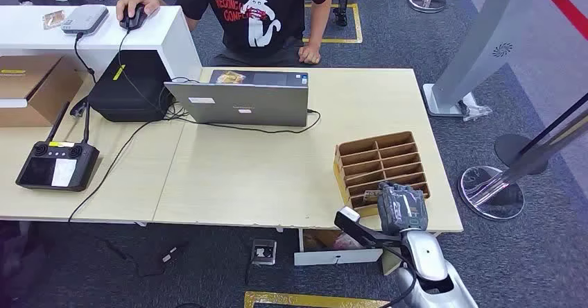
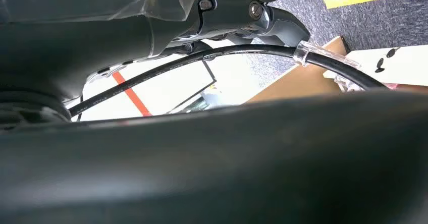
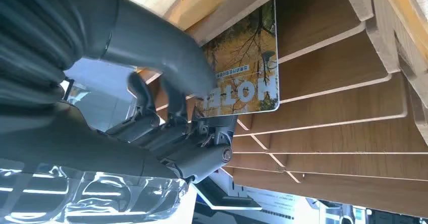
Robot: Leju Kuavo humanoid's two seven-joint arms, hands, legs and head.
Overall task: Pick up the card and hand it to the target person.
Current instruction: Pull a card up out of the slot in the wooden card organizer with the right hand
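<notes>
fingers [image 3: 171, 100] pinching autumn-tree hotel card [image 3: 247, 62], wooden rack [image 3: 343, 108]

On the bench [image 1: 263, 176] I see an open laptop [image 1: 243, 101] near the far edge, a black bag [image 1: 130, 86] to its left, and a handheld controller [image 1: 57, 164] at the left end. A mouse [image 1: 132, 18] lies on the white counter [image 1: 166, 30]

Card [image 3: 247, 67]: glossy, autumn-tree photo, large "HOTEL" lettering. Stands on edge in a slot of the wooden rack [image 1: 380, 165] at the table's 4 o'clock corner, pinched between thumb and fingers of the right hand [image 1: 402, 207].
</notes>
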